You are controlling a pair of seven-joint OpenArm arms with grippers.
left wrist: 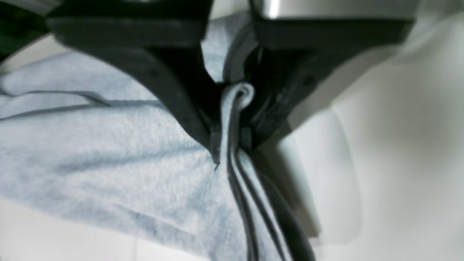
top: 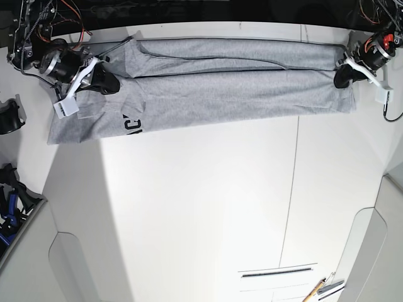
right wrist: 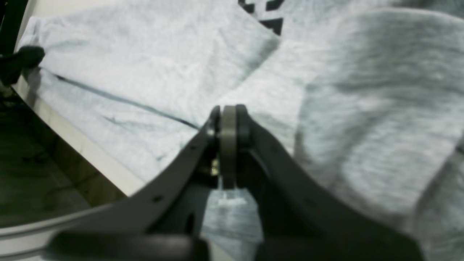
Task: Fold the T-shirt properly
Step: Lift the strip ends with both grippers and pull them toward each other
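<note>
Tabletop (top: 201,207) first: white, broad, with the T-shirt (top: 208,94) stretched in a long grey band along its far edge, folded lengthwise and held taut between the two arms. The right hand (top: 104,80) sits on the lettered end, at the base view's left; the left hand (top: 343,75) holds the opposite end. The left wrist view shows that hand (left wrist: 230,143) clamped on a bunched, several-layered fold of the T-shirt (left wrist: 108,145) — something the overhead view is too far off to reveal. The right wrist view shows the other hand (right wrist: 228,119) with its tips pressed together on what appears to be a thin edge of the T-shirt (right wrist: 362,127), plus a scrap of black lettering (right wrist: 270,16) and the tabletop's side edge, with cloth lying right along it. The chief risk, as I judge it, is uneven pull: if one arm moves ahead of the other, the thin pinch on the right could slip free, or the cloth could skew and spoil the fold line. The end near the edge could also slide off — slack would cause that.
</note>
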